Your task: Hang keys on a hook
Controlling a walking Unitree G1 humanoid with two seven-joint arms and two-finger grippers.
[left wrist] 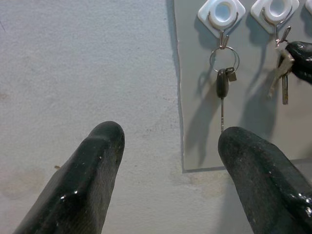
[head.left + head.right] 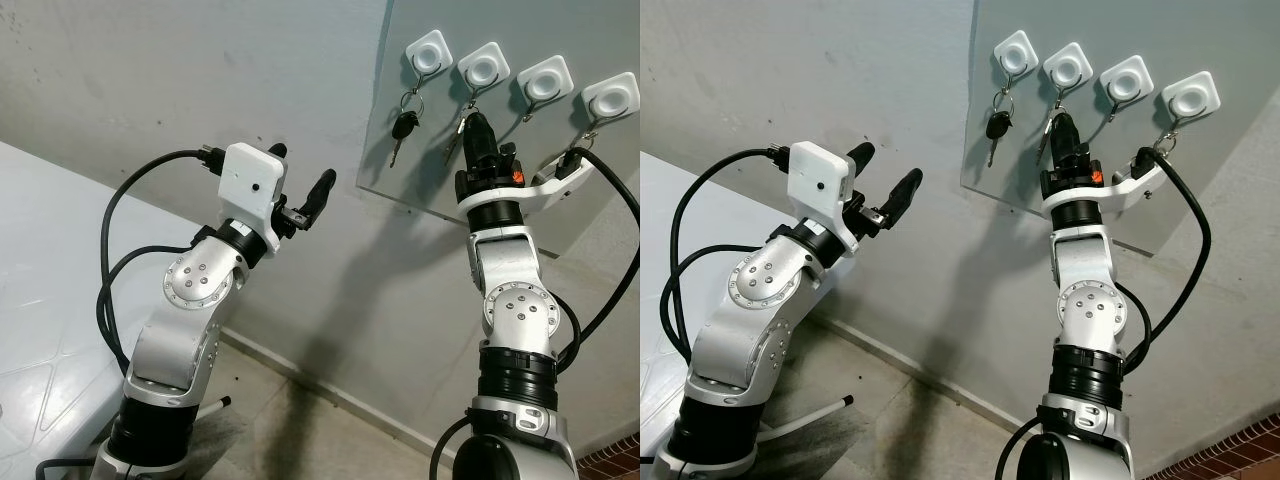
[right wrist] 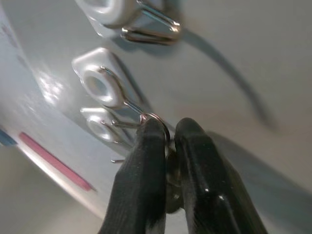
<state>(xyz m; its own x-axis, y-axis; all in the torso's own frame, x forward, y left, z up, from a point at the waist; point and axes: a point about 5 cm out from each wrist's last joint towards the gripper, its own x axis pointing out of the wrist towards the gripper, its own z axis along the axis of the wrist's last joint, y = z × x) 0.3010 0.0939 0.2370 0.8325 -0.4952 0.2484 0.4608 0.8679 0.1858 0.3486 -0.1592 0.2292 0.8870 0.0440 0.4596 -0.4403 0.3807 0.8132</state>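
Several white hooks sit in a row on a grey panel (image 2: 420, 170) on the wall. My right gripper (image 2: 477, 122) reaches up to the second hook (image 2: 484, 68) and is shut on a set of keys (image 2: 456, 138). In the right wrist view the key ring (image 3: 159, 120) sits between the fingertips, touching that hook's wire (image 3: 130, 104). Another key with a black fob (image 2: 404, 126) hangs from the first hook (image 2: 428, 52). My left gripper (image 2: 300, 170) is open in the air, left of the panel and holding nothing.
The third hook (image 2: 545, 80) is bare; the fourth hook (image 2: 610, 97) has something small hanging under it. A white surface (image 2: 40, 260) lies at the left. On the tiled floor by the wall lies a white rod (image 2: 215, 405).
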